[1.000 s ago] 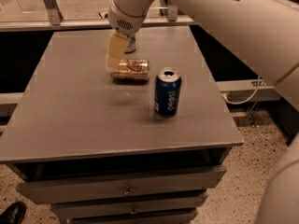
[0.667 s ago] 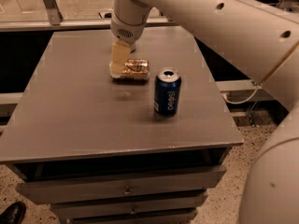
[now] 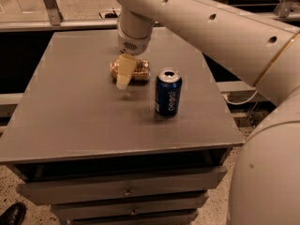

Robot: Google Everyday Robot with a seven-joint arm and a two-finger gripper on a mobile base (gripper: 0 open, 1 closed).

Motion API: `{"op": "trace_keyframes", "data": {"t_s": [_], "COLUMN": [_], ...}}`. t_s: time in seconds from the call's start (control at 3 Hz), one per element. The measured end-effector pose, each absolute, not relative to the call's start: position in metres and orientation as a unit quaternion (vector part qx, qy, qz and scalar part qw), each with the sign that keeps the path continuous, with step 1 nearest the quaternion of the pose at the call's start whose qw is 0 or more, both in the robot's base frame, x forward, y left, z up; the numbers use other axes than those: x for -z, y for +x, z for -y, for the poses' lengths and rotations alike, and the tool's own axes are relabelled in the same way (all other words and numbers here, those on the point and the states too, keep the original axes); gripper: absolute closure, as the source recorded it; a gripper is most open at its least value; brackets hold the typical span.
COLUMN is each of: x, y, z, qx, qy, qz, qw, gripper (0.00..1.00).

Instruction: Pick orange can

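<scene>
From the camera view, the orange can (image 3: pixel 140 70) lies on its side toward the back of the grey counter (image 3: pixel 70 116), with the gripper (image 3: pixel 124 75) lowered right at it from the white arm (image 3: pixel 211 27) and its pale tip covering the middle of the can. Whether the jaws are open or closed on the can cannot be told. An upright blue Pepsi can (image 3: pixel 168 93) stands just beside the orange can, nearer the front right, above the counter's drawers (image 3: pixel 126 184).
</scene>
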State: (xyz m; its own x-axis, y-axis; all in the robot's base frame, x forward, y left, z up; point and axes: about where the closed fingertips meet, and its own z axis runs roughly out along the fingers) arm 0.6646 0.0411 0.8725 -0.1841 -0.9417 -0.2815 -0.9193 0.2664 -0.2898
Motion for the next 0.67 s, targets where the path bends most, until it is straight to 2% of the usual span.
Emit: {"op": "trace_keyframes", "data": {"t_s": [0.33, 0.67], "x": [-0.8572, -0.8503], "y": [0.6640, 0.6644], "z": [-0.0413, -0.0451], "qx": [0.004, -0.023], "qy": [-0.600, -0.597], "qz": [-0.778, -0.781], "qw": [0.189, 0.182], "gripper": [0.01, 0.31]}}
